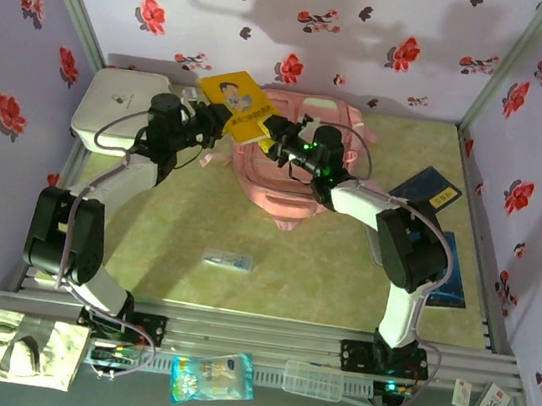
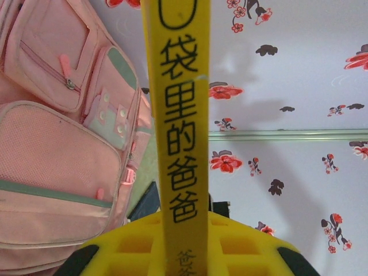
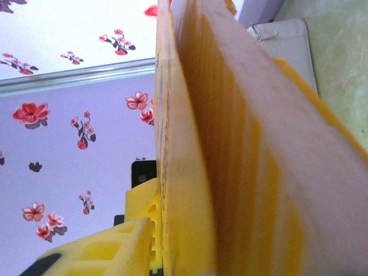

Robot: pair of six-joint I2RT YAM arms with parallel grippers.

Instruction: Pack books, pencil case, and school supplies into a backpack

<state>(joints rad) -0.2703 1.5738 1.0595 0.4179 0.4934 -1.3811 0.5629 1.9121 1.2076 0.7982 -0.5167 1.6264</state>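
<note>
Hiding the right fingers' (image 3: 98,253) grip, the yellow book (image 1: 234,105) overlaps the backpack (image 1: 263,190).

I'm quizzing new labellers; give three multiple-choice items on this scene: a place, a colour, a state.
1. Where is the small clear flat packet? A on the green table, on the arms' side of the large pink fabric backpack; B inside the backpack; C in a tool.
2. Print on the thin yellow book? A red; B black; C white.
3. The yellow book is: A flat on the table; B held up by the left tool; C inside the backpack.
Answers: A, it lies on bare table; B, black characters run along it; B, the tool clamps it.
</note>
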